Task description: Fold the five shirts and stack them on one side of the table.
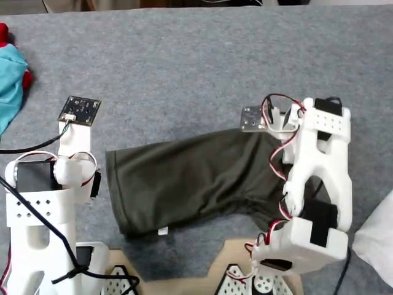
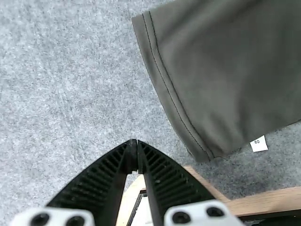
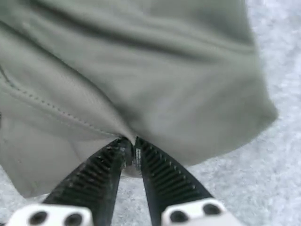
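Note:
A dark olive shirt (image 1: 190,181) lies partly folded across the middle of the grey table, with a small white tag (image 1: 163,231) at its near hem. In the right wrist view my right gripper (image 3: 130,146) is shut on a pinched fold of the olive shirt (image 3: 141,80). In the high view that arm (image 1: 316,178) stands over the shirt's right end. My left gripper (image 2: 136,145) is shut with nothing in it. It hangs over bare grey cloth just beside the shirt's hemmed left edge (image 2: 169,99), where the tag (image 2: 257,142) shows.
A teal shirt (image 1: 9,77) with something red (image 1: 27,78) beside it lies at the far left edge. A white cloth (image 1: 377,239) sits at the right edge. A wooden board (image 1: 184,264) borders the near side between the arm bases.

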You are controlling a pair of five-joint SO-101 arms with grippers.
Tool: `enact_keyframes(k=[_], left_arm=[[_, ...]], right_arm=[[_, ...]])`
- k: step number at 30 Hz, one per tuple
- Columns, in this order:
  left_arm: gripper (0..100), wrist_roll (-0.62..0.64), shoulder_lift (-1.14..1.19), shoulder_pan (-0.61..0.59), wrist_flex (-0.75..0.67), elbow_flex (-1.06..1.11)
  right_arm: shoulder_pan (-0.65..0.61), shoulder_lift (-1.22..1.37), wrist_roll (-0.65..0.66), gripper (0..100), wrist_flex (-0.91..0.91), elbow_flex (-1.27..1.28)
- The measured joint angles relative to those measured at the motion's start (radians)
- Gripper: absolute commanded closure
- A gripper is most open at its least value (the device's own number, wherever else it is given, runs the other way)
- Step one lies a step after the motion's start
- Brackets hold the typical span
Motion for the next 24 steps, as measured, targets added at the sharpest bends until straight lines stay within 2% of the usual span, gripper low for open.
enact_keyframes(k=[5,8,12,16,24], left_arm=[[98,0.0,0.0,0.0,0.0,0.0],[98,0.0,0.0,0.0,0.0,0.0],[98,0.0,0.0,0.0,0.0,0.0],[98,0.0,0.0,0.0,0.0,0.0],[98,0.0,0.0,0.0,0.0,0.0]], right_arm=[[0.0,0.002,-0.034,66.5,0.003,-0.018],[0.0,0.0,-0.037,60.3,0.029,-0.018],[0.017,-0.061,-0.04,63.1,0.092,-0.018],[0.049,-0.19,-0.014,70.5,0.147,0.032],[0.06,-0.566,0.106,74.2,0.14,0.459]])
